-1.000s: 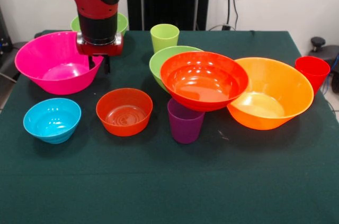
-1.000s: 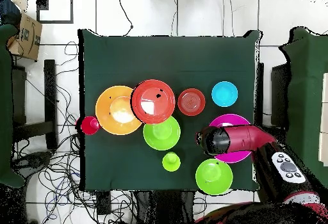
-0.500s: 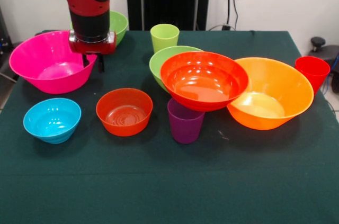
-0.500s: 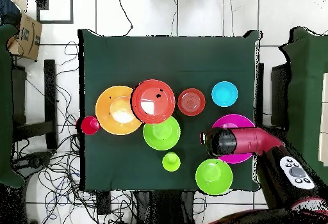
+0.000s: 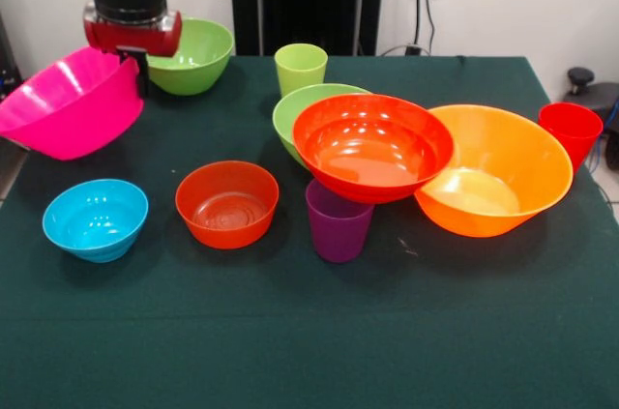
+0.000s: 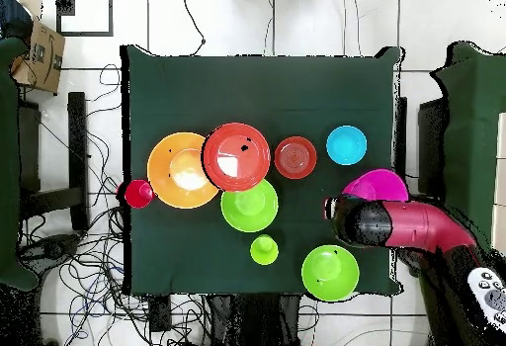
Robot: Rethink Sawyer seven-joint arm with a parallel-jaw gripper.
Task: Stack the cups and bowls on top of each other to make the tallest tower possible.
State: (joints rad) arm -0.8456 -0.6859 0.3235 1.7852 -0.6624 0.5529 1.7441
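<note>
Pink bowl: the large pink bowl [image 5: 68,104] hangs tilted at the worktop's left edge in the front view, its left rim dipping, its right rim caught under the gripper [image 5: 135,59].
Fingers: closed on the pink bowl's rim; one dark finger shows just outside the wall, the other is hidden inside.
Key relation: the bowl hangs off to one side of the fingers, not centred beneath them, so its weight tips it; any set-down has to allow for that offset.
Likely step: carrying the pink bowl off to serve as a base or to be dropped over another bowl; this is a judgement, and no tower stands yet.
Other bowls: large orange bowl [image 5: 498,172] on the right, the red-orange bowl [image 5: 372,146] leaning on it and on a lime green bowl [image 5: 302,109]; a second lime green bowl [image 5: 191,54] just behind the gripper; small blue bowl [image 5: 95,219] and small orange-red bowl [image 5: 227,202] in front.
Cups: purple cup [image 5: 338,223] under the red-orange bowl's rim, lime green cup [image 5: 301,68] at the back, red cup [image 5: 571,133] at the far right.
Front view only: the tilt and the grip.
Overhead view only: the arm [image 6: 415,228] covers much of the pink bowl [image 6: 380,183], which juts past the worktop's [image 6: 257,90] edge.
</note>
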